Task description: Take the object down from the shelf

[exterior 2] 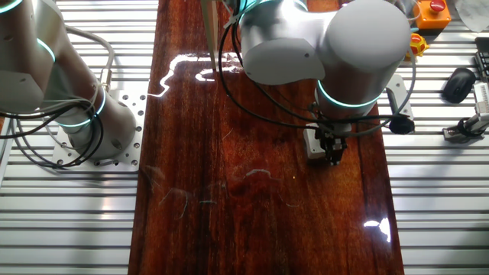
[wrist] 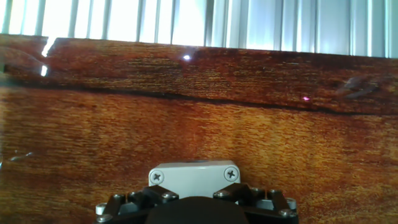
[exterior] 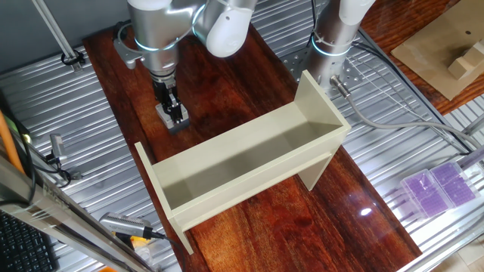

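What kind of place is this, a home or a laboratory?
Probably a robotics lab: a second robot base bolted to a ribbed metal bench, an emergency-stop button, and a keyboard at the edge.

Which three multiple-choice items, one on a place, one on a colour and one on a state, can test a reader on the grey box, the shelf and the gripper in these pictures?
1. Where is the grey box?
A. inside the shelf trough
B. on the wooden tabletop, beside the shelf
C. on the metal slats

2. What colour is the shelf?
A. cream
B. purple
C. black

3. How does the gripper stand?
A. raised high, far from the box
B. low at the box, fingers around it
C. inside the shelf

Key: 1 B, the box sits on the dark wood and the trough holds nothing. 2 A, its boards are pale cream. 3 B, the hand view shows the box between the fingers.
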Controlling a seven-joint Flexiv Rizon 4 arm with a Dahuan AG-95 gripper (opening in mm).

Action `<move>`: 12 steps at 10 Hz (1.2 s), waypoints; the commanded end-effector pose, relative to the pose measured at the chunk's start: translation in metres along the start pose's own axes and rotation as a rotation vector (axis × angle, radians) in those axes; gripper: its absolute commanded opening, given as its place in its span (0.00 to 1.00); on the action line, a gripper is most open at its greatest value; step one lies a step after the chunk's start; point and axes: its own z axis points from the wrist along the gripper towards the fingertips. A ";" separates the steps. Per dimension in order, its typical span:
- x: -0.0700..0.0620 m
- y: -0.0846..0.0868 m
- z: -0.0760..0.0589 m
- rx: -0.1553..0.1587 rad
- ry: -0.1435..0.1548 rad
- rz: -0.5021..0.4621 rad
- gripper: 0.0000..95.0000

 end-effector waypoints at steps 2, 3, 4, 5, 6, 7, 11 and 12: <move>0.000 0.001 -0.008 -0.001 0.002 -0.007 0.80; 0.000 0.002 -0.015 -0.002 0.004 -0.008 0.80; 0.000 0.004 -0.024 -0.002 0.007 -0.014 0.80; 0.001 0.006 -0.033 -0.001 0.011 -0.024 0.80; 0.002 0.009 -0.045 -0.001 0.019 -0.032 0.80; 0.003 0.011 -0.054 -0.002 0.032 -0.037 0.80; 0.004 0.022 -0.067 -0.001 0.079 -0.091 0.00; 0.004 0.022 -0.067 -0.001 0.082 -0.090 0.00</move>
